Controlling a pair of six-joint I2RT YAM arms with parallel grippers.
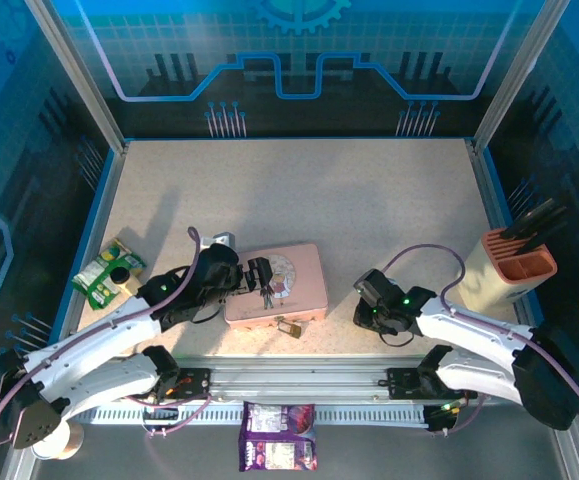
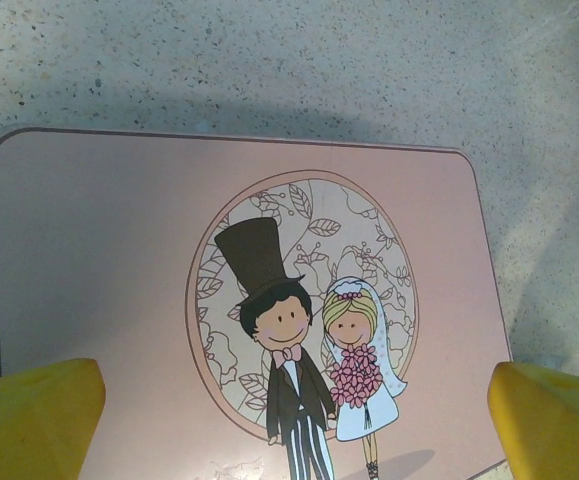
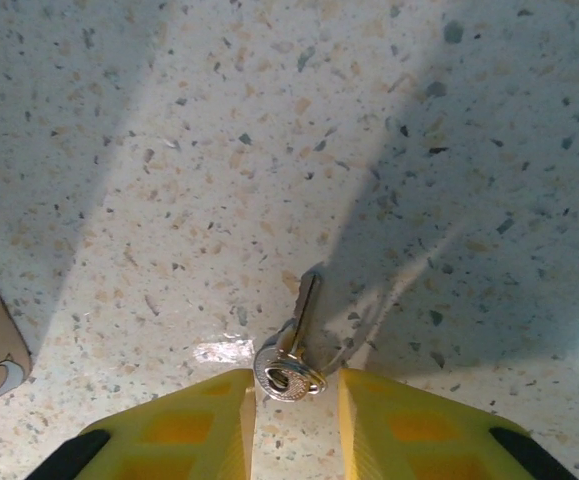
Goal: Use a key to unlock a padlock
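Padlock (image 1: 289, 326) sits at the near edge of the tin (image 1: 274, 285); can't tell if it rests on the lid rim or against the side, and it's too small to read the shackle or keyhole direction. Left gripper (image 1: 259, 275) is the nearer arm. It hovers over the tin lid with the padlock just nearward of it. In the left wrist view its fingertips (image 2: 31, 420) are spread to the frame edges, so wide open and empty, with the cartoon couple between them. Bare table separates the tin from the right gripper (image 3: 297, 420), which is down at the tabletop, well right of the padlock. Key (image 3: 302, 315) lies flat on the table, head tucked between the right fingertips (image 3: 209, 425), blade running straight out away from the gripper with a slight lean right. Jaws are narrowed to about head width; the left pad looks to be touching and there's a sliver of gap on the right, so can't tell if it's pinched yet. My read: the key axis is already in line with the gripper, good for insertion. The carry is leftward to the padlock, and the left arm should pin the body first.
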